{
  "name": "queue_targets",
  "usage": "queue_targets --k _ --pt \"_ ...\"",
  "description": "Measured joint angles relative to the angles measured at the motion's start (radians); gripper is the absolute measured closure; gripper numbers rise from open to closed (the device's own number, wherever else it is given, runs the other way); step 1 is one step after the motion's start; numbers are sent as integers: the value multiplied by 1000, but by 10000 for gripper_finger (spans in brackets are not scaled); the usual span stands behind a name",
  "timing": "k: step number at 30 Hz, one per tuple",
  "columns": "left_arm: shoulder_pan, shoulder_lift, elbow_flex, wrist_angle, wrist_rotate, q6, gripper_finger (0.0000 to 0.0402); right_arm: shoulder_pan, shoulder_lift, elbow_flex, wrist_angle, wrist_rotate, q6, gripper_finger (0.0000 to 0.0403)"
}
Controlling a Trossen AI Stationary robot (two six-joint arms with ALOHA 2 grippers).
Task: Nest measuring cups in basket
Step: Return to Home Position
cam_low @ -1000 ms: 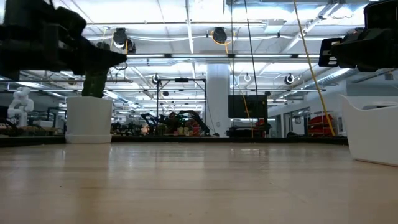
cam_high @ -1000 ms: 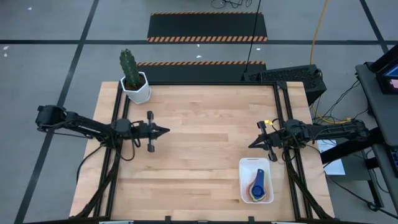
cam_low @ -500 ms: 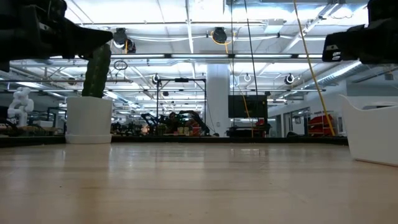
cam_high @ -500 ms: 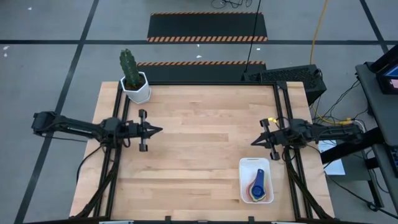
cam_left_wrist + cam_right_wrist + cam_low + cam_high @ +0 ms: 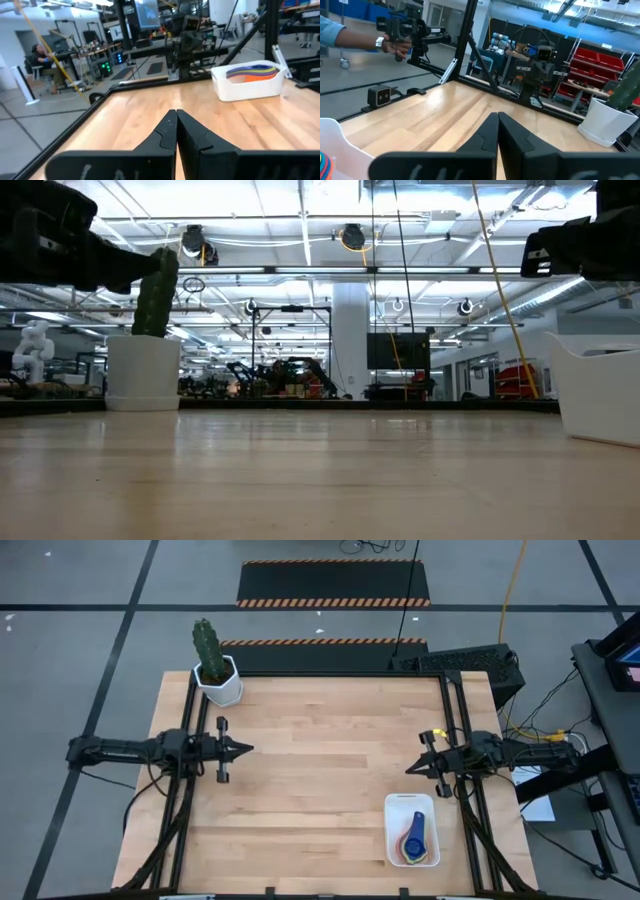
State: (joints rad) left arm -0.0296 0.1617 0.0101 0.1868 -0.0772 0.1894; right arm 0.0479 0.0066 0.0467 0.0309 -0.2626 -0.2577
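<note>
The white basket point(image 5: 412, 830) sits near the table's near right corner, with the measuring cups point(image 5: 413, 838) nested inside it, dark blue on top and its handle pointing to the far edge. In the left wrist view the basket point(image 5: 247, 84) shows purple and orange cup rims. My left gripper point(image 5: 248, 749) hovers shut over the table's left side, pointing right. My right gripper point(image 5: 408, 771) hovers shut at the right side, just beyond the basket's far end, pointing left. Both hold nothing.
A cactus in a white hexagonal pot point(image 5: 217, 678) stands at the far left corner. Black frame rails point(image 5: 190, 790) run along the table's left and right sides. The wide middle of the wooden table point(image 5: 330, 760) is bare. A person's hand point(image 5: 395, 46) shows beyond the table in the right wrist view.
My left gripper has drawn back toward the table's left edge, still shut. My right gripper has stayed almost where it was. The basket and cups have not moved.
</note>
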Motion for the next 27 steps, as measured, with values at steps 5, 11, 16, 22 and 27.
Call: queue_targets --k 5,11,16,22,27 --pt "10 -99 0 -153 -1 -28 399 0 1 0 22 6 9 403" --pt "10 -151 2 -163 2 -29 399 0 1 0 4 252 40 403" --pt "11 -157 2 -164 -1 -18 396 0 1 0 8 288 39 403" --pt "10 -157 2 -172 29 -34 396 0 1 0 6 287 37 403" --pt "11 -157 2 -174 35 -32 399 0 1 0 5 287 36 403"
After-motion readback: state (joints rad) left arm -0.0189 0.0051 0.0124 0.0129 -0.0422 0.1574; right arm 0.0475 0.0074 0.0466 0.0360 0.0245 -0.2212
